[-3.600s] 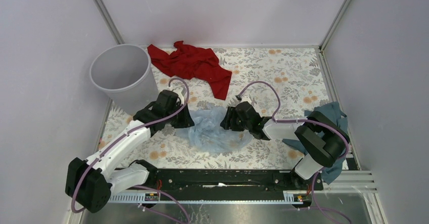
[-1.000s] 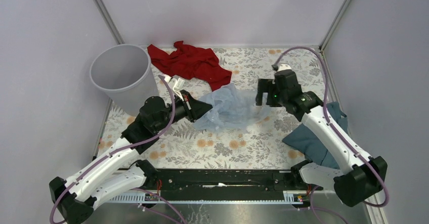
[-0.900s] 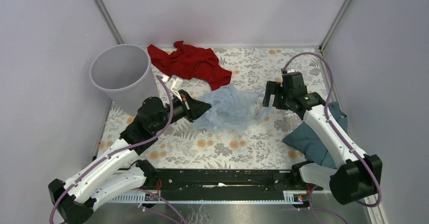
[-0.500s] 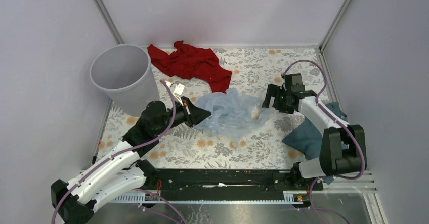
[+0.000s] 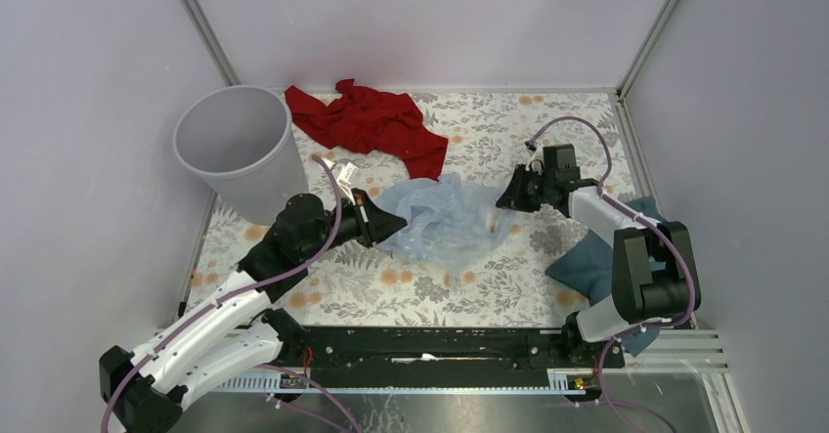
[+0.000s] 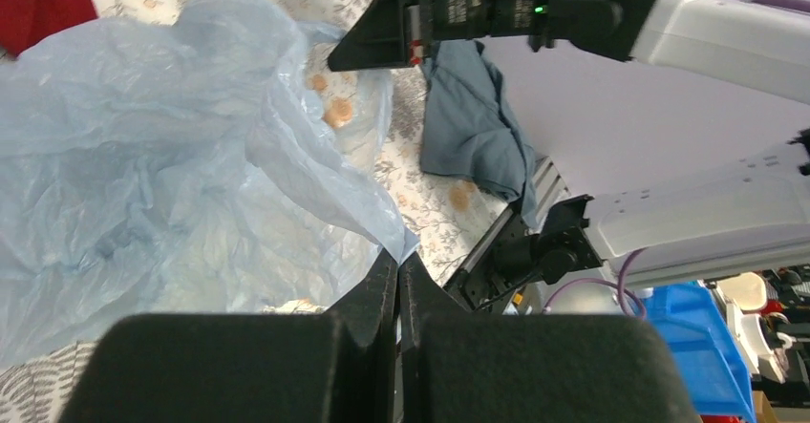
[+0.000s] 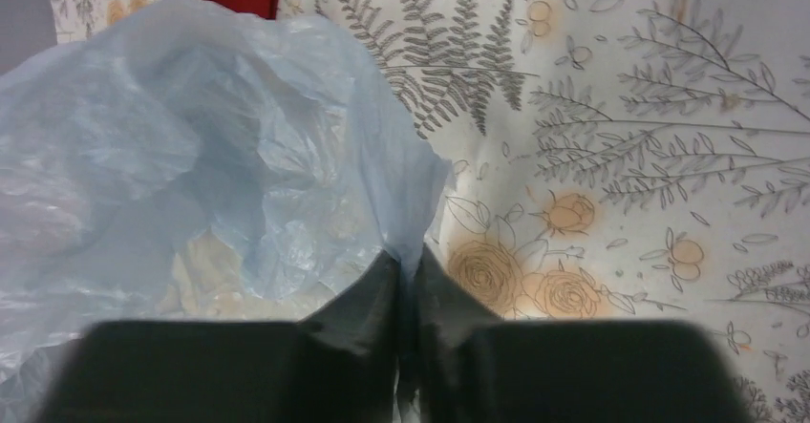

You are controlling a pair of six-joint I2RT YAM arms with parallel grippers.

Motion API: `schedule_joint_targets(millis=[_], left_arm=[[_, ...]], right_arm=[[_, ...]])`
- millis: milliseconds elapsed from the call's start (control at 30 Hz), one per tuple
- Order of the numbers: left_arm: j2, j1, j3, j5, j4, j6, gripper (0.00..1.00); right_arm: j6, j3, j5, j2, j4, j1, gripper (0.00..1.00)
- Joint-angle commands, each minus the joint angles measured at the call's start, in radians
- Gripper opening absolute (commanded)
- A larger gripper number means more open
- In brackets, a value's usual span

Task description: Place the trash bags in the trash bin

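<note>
pale blue translucent plastic film bag [image 5: 445, 220] | left gripper [image 5: 389, 226], right gripper [image 5: 505, 201] pinching opposite edges | likely to lift it spread

- The left arm [image 5: 220, 311] is extended forward and inward from its base; the left tool [image 5: 389, 224] is pressed closed, with a fold of the trash bag [image 5: 445, 223] pinched at its tip.
- The right arm [image 5: 645, 267] is folded sharply at the elbow, with the forearm reaching inward; the right tool [image 5: 505, 202] is likewise clamped on the opposite edge.
</note>
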Motion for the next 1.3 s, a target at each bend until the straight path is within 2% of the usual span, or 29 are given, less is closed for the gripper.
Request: schedule_joint_targets(millis=[0, 33, 167, 300, 433, 467, 567, 633, 700, 733, 867, 967, 1033, 1167, 1267], left_arm=[[0.048, 0.005, 0.025, -0.06, -0.078, 0.009, 0.0], [0.065, 0.005, 0.039, -0.056, -0.085, 0.021, 0.0], [0.133, 0.0, 0.094, -0.023, -0.07, 0.038, 0.0], [0.186, -0.019, 0.17, -0.041, -0.068, 0.074, 0.02], [0.138, -0.025, 0.176, -0.136, -0.073, 0.104, 0.12], [0.118, -0.025, 0.165, -0.152, -0.073, 0.111, 0.17], [0.077, -0.025, 0.115, -0.168, -0.079, 0.108, 0.44], [0.072, -0.025, 0.095, -0.148, -0.112, 0.088, 0.65], [0.079, -0.026, 0.125, -0.176, -0.227, 0.103, 0.88], [0.085, -0.025, 0.158, -0.221, -0.298, 0.122, 0.97], [0.192, 0.004, 0.334, -0.342, -0.533, 0.213, 0.99], [0.292, 0.03, 0.414, -0.338, -0.588, 0.236, 0.99], [0.304, 0.046, 0.44, -0.276, -0.548, 0.248, 0.99], [0.366, 0.086, 0.552, -0.053, -0.452, 0.28, 0.99], [0.478, 0.089, 0.692, 0.026, -0.483, 0.312, 0.99]], right_arm=[[0.024, 0.016, 0.033, -0.078, 0.061, 0.039, 0.04], [0.037, 0.0, 0.075, -0.121, 0.067, 0.039, 0.0], [0.08, -0.004, 0.177, -0.286, 0.098, 0.038, 0.0], [0.075, 0.117, 0.155, -0.35, 0.054, 0.038, 0.0], [0.072, 0.129, 0.121, -0.406, 0.074, 0.038, 0.0], [0.068, 0.111, 0.119, -0.422, 0.086, 0.04, 0.0], [0.058, 0.044, 0.097, -0.451, 0.126, 0.039, 0.0], [0.046, -0.005, 0.006, -0.456, 0.167, 0.04, 0.0], [0.055, -0.052, -0.084, -0.458, 0.211, 0.04, 0.0], [0.056, -0.068, -0.113, -0.459, 0.219, 0.039, 0.0], [0.034, -0.109, -0.146, -0.477, 0.204, 0.04, 0.0], [0.014, -0.108, -0.152, -0.49, 0.173, 0.04, 0.0], [-0.004, -0.1, -0.168, -0.498, 0.152, 0.04, 0.0], [-0.033, -0.089, -0.174, -0.514, 0.118, 0.04, 0.0], [-0.034, -0.091, -0.176, -0.524, 0.114, 0.04, 0.0]])
